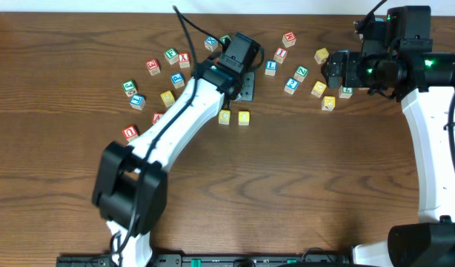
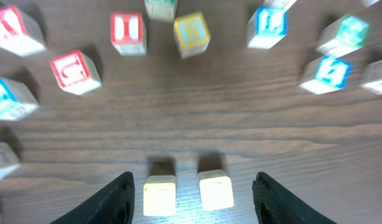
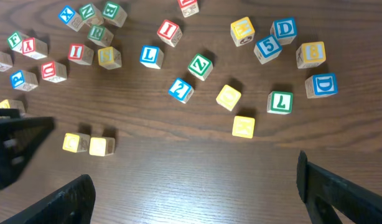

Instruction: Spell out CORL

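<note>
Two yellow-topped cubes (image 1: 224, 116) (image 1: 244, 117) sit side by side on the table. In the left wrist view they lie between my fingers, the left one (image 2: 160, 195) and the right one (image 2: 216, 190). My left gripper (image 2: 194, 199) is open and empty, just above and behind them (image 1: 242, 83). The green R cube (image 3: 96, 33) and the blue L cube (image 3: 151, 56) lie among the loose cubes; the blue L also shows in the overhead view (image 1: 270, 67). My right gripper (image 3: 194, 193) is open and empty, over the right cluster (image 1: 333, 70).
Loose letter cubes lie in an arc behind the yellow pair: a left group (image 1: 162, 70), a right group (image 1: 309, 78) with more yellow cubes (image 3: 243, 126) and a green L cube (image 3: 280, 101). The left arm (image 1: 175, 126) crosses the table.
</note>
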Action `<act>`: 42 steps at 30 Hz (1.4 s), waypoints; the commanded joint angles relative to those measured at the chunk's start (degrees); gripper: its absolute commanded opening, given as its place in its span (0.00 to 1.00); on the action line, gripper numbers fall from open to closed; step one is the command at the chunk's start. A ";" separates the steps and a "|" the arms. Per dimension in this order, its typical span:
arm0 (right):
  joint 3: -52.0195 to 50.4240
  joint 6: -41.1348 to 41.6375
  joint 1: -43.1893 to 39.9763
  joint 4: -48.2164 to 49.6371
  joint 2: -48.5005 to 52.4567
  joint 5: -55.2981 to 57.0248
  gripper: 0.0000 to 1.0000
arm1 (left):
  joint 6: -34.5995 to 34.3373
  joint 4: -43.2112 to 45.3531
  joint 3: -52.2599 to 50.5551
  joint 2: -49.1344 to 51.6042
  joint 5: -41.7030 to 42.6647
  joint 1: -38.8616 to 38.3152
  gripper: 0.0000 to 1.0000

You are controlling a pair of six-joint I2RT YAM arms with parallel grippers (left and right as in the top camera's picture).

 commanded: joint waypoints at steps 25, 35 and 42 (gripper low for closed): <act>0.28 3.63 2.43 -1.27 0.55 -4.55 0.96 | 9.55 -5.35 1.60 -11.76 -0.35 19.87 0.67; 23.98 2.47 2.60 -18.23 13.09 -2.80 0.96 | 9.53 -5.40 1.60 -11.74 -0.35 20.48 0.67; 40.44 4.13 6.12 -23.12 24.68 -0.55 0.93 | 9.55 -5.60 1.57 -11.74 -1.20 20.65 0.67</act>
